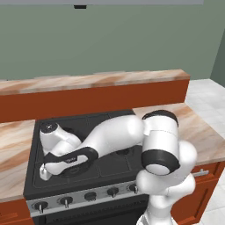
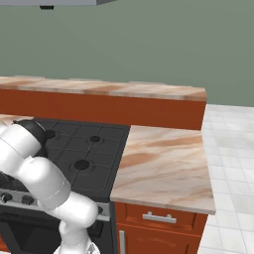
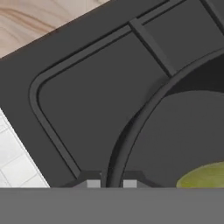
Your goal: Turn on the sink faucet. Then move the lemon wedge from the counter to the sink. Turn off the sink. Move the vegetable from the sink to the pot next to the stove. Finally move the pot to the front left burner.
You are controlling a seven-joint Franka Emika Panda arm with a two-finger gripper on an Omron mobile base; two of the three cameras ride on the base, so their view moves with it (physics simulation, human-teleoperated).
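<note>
While pinched together on the thin dark rim of the pot (image 3: 131, 127), grips it by one wall only: hand (image 3: 111, 183) closed with the rim caught between its two tips, likely because that edge is the only narrow part to clamp. Just past the tips, inside the pot: lemon wedge (image 3: 205, 177), yellow-green, lying on the bottom, so out of the sink and in its container. Under and around the pot: black grate bars of the stove (image 3: 87, 100), which places the load over the cooktop rather than on the marbled surface (image 3: 43, 17) beyond its edge. Seen from the left base view, reaches low over the front left corner of the cooktop, just behind the row of knobs (image 1: 66, 201). Reads as the front left burner, hence the last step close to done. Cannot tell whether the pot rests on the grate or hangs just above it. Calls for a level set-down before letting go, since a one-sided hold could tip the pot. Farthest back: raised ledge (image 1: 96, 81) against the green wall.
</note>
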